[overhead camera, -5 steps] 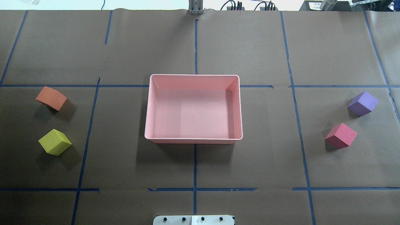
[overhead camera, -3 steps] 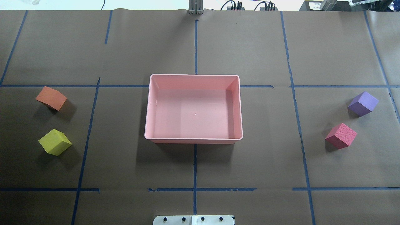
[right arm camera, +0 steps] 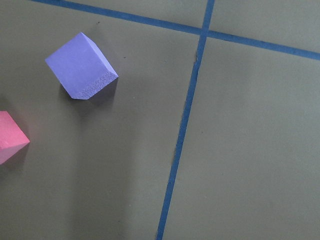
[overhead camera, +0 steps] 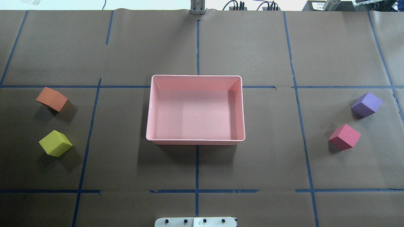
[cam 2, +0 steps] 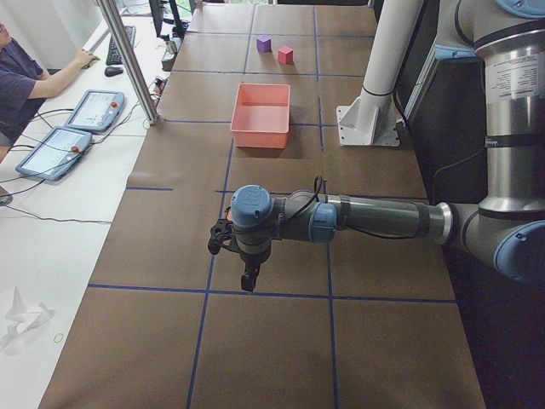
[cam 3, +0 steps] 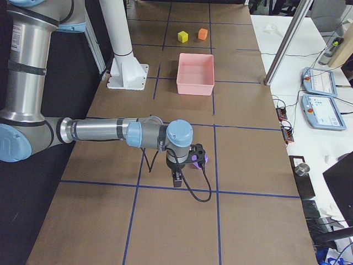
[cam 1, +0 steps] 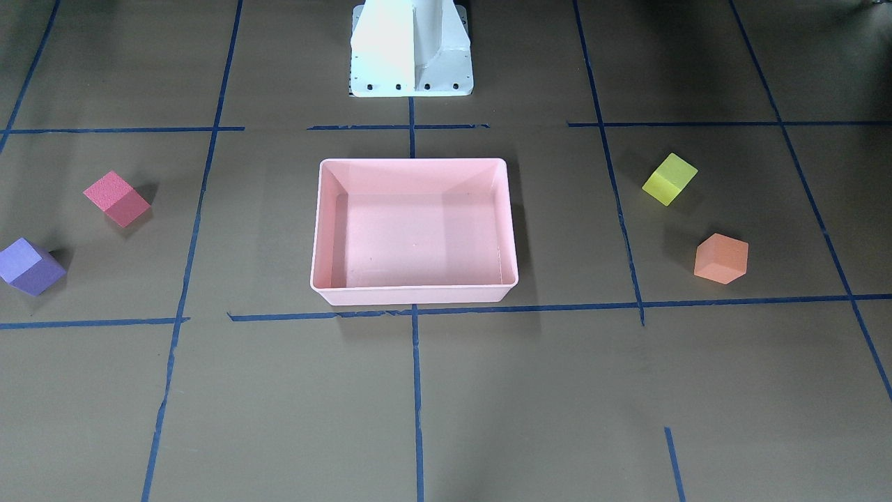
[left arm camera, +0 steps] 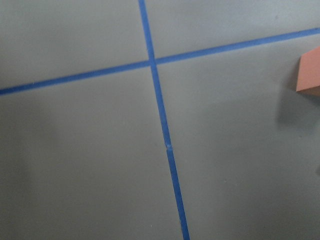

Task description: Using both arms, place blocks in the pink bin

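Note:
The pink bin (overhead camera: pixel 195 76) stands empty at the table's middle, and also shows in the front view (cam 1: pixel 414 162). The orange block (overhead camera: pixel 52 98) and yellow block (overhead camera: pixel 55 143) lie far to its left. The purple block (overhead camera: pixel 366 104) and red-pink block (overhead camera: pixel 344 136) lie far to its right. My left gripper (cam 2: pixel 248 281) hangs over the table's left end; the orange block (left arm camera: pixel 310 75) sits at its wrist view's right edge. My right gripper (cam 3: pixel 177 179) hangs by the purple block (right arm camera: pixel 81 66). Both are open.
The white pedestal base (cam 1: pixel 411 49) stands behind the bin on the robot's side. Blue tape lines cross the brown table cover. A metal post (cam 2: pixel 128 60) rises at the far table edge. An operator (cam 2: pixel 25 77) sits at a desk beyond it.

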Robot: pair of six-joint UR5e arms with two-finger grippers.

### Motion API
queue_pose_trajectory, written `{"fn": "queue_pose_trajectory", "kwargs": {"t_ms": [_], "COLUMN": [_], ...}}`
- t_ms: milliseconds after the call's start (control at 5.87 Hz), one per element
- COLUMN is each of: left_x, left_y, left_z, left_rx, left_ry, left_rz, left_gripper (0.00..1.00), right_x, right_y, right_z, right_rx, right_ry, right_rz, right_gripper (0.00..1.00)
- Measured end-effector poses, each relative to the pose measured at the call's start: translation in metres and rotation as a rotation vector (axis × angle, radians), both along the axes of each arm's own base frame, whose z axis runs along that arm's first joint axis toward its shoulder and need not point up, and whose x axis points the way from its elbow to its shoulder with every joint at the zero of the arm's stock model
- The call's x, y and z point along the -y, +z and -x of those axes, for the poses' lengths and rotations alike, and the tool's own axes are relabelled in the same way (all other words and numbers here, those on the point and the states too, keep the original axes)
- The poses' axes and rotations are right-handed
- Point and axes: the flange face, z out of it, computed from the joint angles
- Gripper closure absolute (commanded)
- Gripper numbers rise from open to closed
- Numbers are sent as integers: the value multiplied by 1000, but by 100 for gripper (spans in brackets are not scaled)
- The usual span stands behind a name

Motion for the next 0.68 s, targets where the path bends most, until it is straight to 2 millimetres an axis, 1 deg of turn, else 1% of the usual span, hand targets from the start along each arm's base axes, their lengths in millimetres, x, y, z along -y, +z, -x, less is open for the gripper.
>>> {"fn": "queue_pose_trajectory", "kwargs": {"t_ms": [170,341,511,681], "left_x": [23,35,42,45], "left_y": [-21,-32,-43,-51], "left_z": [-2,-9,-29,-71], "left_rx": [5,1,-7,-22], "left_ry": [-1,10,39,108], "left_rz": [-104,-149,-180,-222], "left_gripper": [0,0,0,0], "right_x": [6,10,11,11], "right_y": [-7,-11,-14,-16], "right_z": [0,1,0,1], "right_rx": [3,6,7,8], "right_ry": [0,-3,-5,-6], "right_rz": [-21,-39,-49,-56], "right_gripper": [0,0,0,0]}}
